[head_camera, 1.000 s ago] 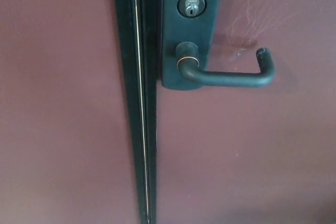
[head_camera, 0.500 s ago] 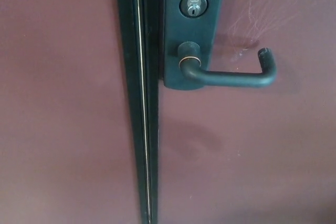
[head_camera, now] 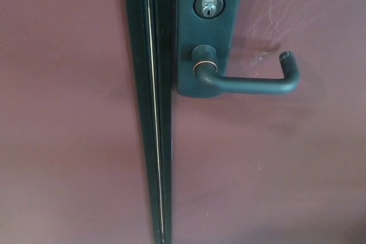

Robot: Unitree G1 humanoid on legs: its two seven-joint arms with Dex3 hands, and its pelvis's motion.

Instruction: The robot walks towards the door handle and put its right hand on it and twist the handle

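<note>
A black lever door handle juts out level to the right from a dark plate on a maroon door. Its far end bends back up toward the door. A round silver keyhole sits in the plate just above the handle's hub. Neither of my hands shows in the head view.
A dark vertical seam with a thin pale strip runs top to bottom just left of the plate. A second maroon panel fills the left side. Faint cobweb streaks mark the door above the handle.
The view shifted slightly right and down half a second ago and has come back. A faint shadow seen then below the handle is now higher and further right. The handle stays level.
</note>
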